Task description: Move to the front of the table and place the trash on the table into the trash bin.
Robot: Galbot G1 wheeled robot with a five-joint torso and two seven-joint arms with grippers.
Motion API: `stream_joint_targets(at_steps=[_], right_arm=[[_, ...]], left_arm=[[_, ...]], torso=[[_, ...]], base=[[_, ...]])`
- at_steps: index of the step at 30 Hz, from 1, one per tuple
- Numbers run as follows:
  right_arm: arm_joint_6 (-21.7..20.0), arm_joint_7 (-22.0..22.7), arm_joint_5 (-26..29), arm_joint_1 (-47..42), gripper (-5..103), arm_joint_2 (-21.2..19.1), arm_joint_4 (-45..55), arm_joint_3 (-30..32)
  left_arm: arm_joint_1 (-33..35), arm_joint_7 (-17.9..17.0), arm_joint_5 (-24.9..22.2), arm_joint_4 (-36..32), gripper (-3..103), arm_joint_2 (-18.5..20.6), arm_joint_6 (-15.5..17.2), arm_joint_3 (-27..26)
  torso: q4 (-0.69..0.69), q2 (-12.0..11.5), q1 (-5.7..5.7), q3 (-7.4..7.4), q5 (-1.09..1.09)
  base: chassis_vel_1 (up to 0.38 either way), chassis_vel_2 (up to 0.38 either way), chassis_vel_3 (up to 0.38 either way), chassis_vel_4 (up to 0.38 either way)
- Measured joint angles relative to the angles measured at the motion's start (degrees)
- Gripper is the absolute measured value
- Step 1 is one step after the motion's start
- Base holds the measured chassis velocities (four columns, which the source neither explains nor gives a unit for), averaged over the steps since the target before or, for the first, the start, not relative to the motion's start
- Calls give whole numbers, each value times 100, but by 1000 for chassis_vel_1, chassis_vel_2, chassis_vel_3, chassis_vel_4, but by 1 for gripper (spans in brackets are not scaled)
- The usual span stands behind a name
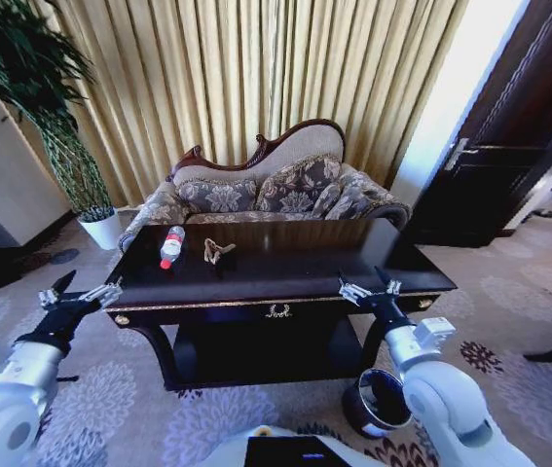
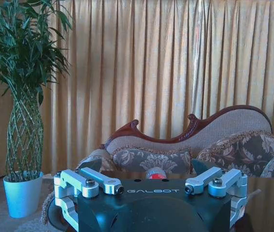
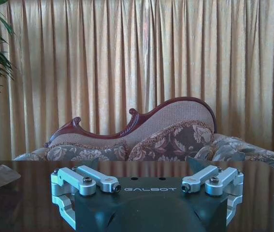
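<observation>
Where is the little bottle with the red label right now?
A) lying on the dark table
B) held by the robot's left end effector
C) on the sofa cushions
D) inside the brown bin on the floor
A: the bottle lies on the table near the tan wrapper scrap, and both end effectors, left and right, are open and empty.

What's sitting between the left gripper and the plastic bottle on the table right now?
Nothing visible. The left gripper hangs open off the table's left front corner, and the bottle lies on the left part of the top with bare glossy surface between them. The tan wrapper lies beside the bottle, on its far side from the gripper.
</observation>
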Motion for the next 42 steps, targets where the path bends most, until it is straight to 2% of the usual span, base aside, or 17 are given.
stream_joint_targets(at_steps=[17,23,24,26,27,29,30,32,34,36,37,40,42], right_arm=[[81,-32,3,0,100,-56,-16,-37],[55,-35,259,93,100,-301,-59,-99],[-73,-34,662,208,100,-494,-41,-126],[-182,-37,1127,381,100,-842,-38,-166],[-182,-37,1127,381,100,-842,-38,-166],[-208,-104,1489,608,100,-1325,-159,-216],[-208,-104,1489,608,100,-1325,-159,-216],[-210,-150,1942,908,100,-1823,-279,-298],[-210,-158,2035,985,100,-1930,-303,-337],[-211,-171,2389,1383,100,-2329,-385,-613],[-211,-171,2389,1383,100,-2329,-385,-613],[-224,-174,2653,1995,100,-2698,-507,-1269],[-226,-174,2672,2073,100,-2734,-532,-1363]], left_arm=[[50,0,8,0,100,-81,-32,0],[101,0,14,0,100,-150,-169,-9],[120,7,18,0,100,-168,-219,-7],[133,30,44,0,100,-195,-284,-5],[133,30,44,0,100,-195,-284,-5],[164,41,91,0,100,-250,-351,-11],[164,41,91,0,100,-250,-351,-11],[204,47,158,0,100,-337,-394,-16],[208,48,170,0,100,-364,-400,-16],[222,50,220,0,100,-487,-435,-17],[222,50,220,0,100,-487,-435,-17],[318,57,310,0,100,-646,-519,-50],[332,58,314,0,100,-660,-526,-60]], torso=[[0,-1,2,1,0],[0,1,-1,-1,0],[1,2,-2,-2,0],[1,2,-2,-1,0],[1,2,-2,-1,0],[0,1,-1,0,2],[0,1,-1,0,2],[0,1,0,0,1],[1,0,0,0,0],[0,1,0,-1,0],[0,1,0,-1,0],[1,1,0,0,1],[0,1,0,0,1]], base=[[-75,87,76,-75],[0,0,0,0],[0,0,0,0],[0,0,0,0],[0,0,0,0],[0,0,0,0],[0,0,0,0],[0,0,0,0],[0,0,0,0],[0,0,0,0],[0,0,0,0],[0,0,0,0],[0,0,0,0]])
